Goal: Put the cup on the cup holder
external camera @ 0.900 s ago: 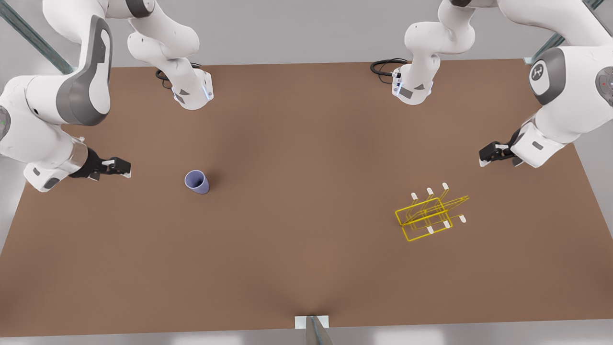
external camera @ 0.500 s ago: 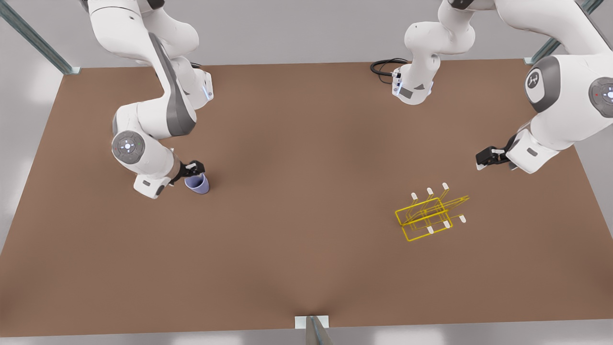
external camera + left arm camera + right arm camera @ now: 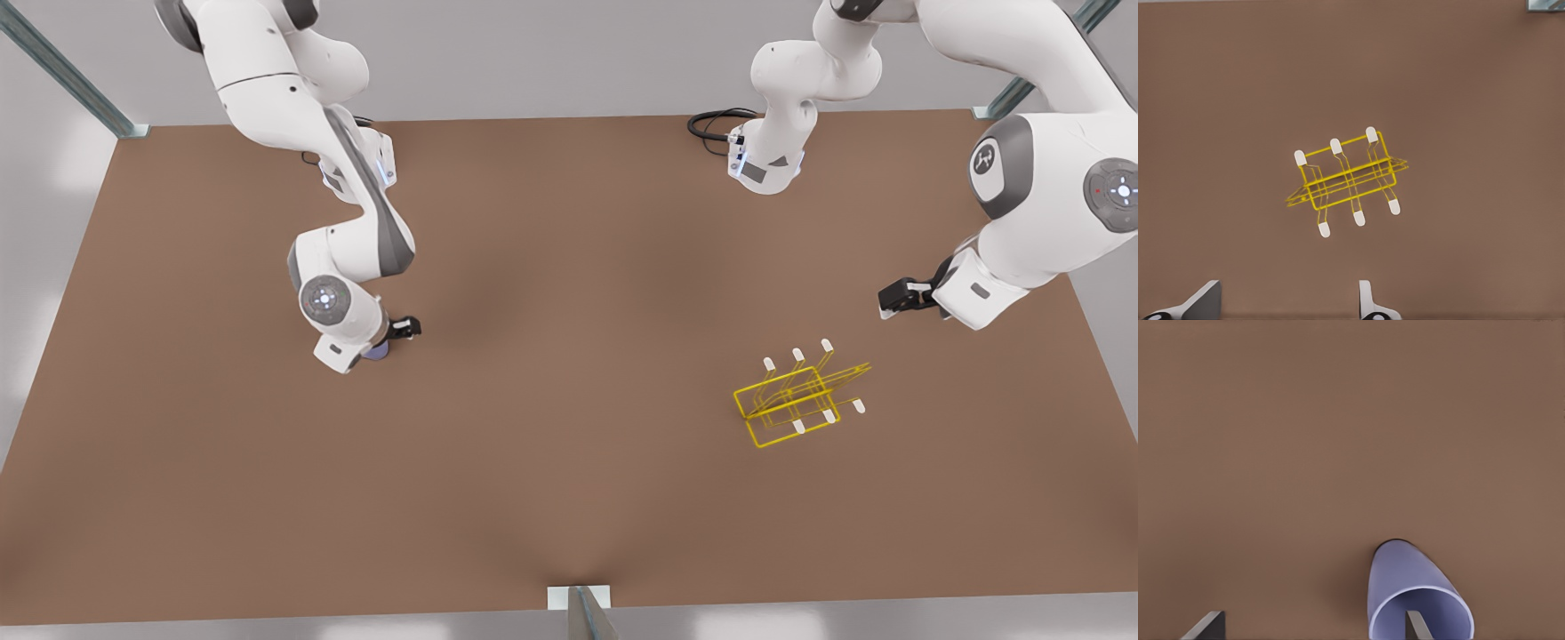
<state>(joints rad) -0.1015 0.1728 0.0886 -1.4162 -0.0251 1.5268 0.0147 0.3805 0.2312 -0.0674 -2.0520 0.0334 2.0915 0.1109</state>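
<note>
While my right gripper (image 3: 391, 342) straddles the cup (image 3: 1415, 603) rim (spread wide), left gripper (image 3: 893, 298) waits parted near cup holder (image 3: 1348, 180).

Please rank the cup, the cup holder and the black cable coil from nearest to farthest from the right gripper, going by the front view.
1. The cup, directly under the right gripper.
2. The black cable coil, at the table's far edge.
3. The cup holder, toward the front view's right.

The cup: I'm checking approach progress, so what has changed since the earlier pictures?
The right end effector swept in from the front view's left and now sits over the cup, one finger inside its rim, not closed. The left end effector edged slightly left. Cup and holder stayed put.
</note>
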